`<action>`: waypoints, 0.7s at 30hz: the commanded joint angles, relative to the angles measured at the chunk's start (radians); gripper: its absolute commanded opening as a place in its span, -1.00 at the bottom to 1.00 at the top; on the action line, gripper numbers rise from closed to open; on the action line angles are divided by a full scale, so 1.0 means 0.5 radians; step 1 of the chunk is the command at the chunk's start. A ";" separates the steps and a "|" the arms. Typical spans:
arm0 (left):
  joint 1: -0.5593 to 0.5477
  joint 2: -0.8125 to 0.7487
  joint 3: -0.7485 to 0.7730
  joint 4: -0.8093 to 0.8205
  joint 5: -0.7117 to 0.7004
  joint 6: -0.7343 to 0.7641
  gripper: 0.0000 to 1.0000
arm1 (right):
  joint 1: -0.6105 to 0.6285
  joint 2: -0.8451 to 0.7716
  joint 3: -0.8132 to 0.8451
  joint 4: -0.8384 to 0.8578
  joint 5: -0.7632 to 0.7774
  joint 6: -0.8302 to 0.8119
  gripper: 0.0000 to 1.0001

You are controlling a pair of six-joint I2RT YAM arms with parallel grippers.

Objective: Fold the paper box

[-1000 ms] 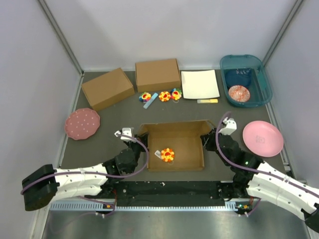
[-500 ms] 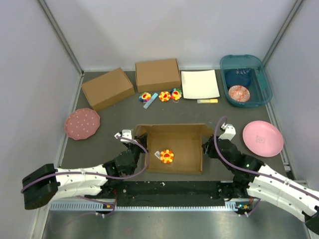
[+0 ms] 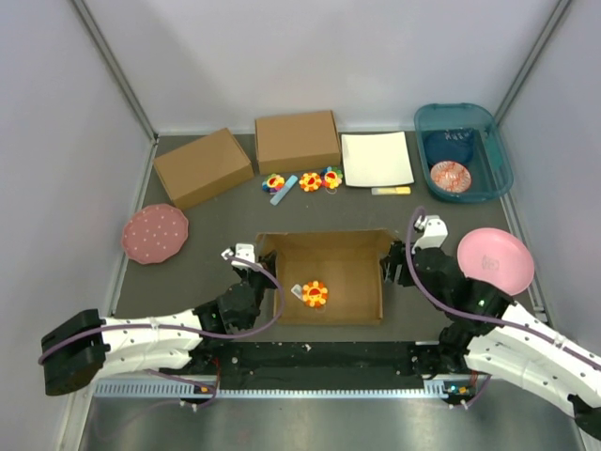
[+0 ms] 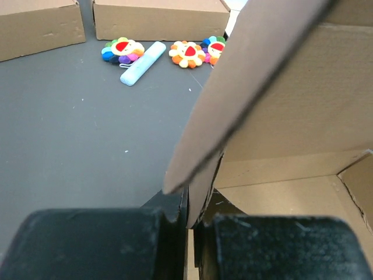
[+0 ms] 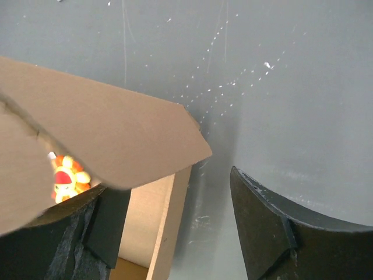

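Right pincer (image 5: 175, 188) has let go since a second ago: its jaws now stand well apart and the wrist has backed a little toward the far right, while the paper box (image 3: 343, 268) has slid slightly left. One finger (image 5: 64, 245) sits under the box's loose right flap, the other finger (image 5: 274, 227) is out over bare grey mat, and the right wall's edge stands between them, touched by neither as far as the wrist view shows. Left pincer (image 4: 187, 233) is clamped together on the box's left wall, up at its top rim. The box lies open-topped at the near middle of the table, between the two arms, with a flower toy (image 3: 315, 293) on its floor near the left wall. Risks, as judged: with the right side freed, that flap and wall may spring outward and undo the fold. Only one hold remains, at the left wall, so any pull there could swing or drag the whole box rather than bend a crease. If the right pincer closes again from this spot, the inner finger could catch the flap's underside and crumple it. The toy could block a flap tucked inward. A pink plate (image 3: 498, 268) lies just beside the right arm; a wide swing might knock it.
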 commanded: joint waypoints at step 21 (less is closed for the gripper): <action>-0.011 0.018 0.124 -0.054 -0.027 0.193 -1.00 | 0.023 0.392 0.148 0.504 0.200 -0.601 0.12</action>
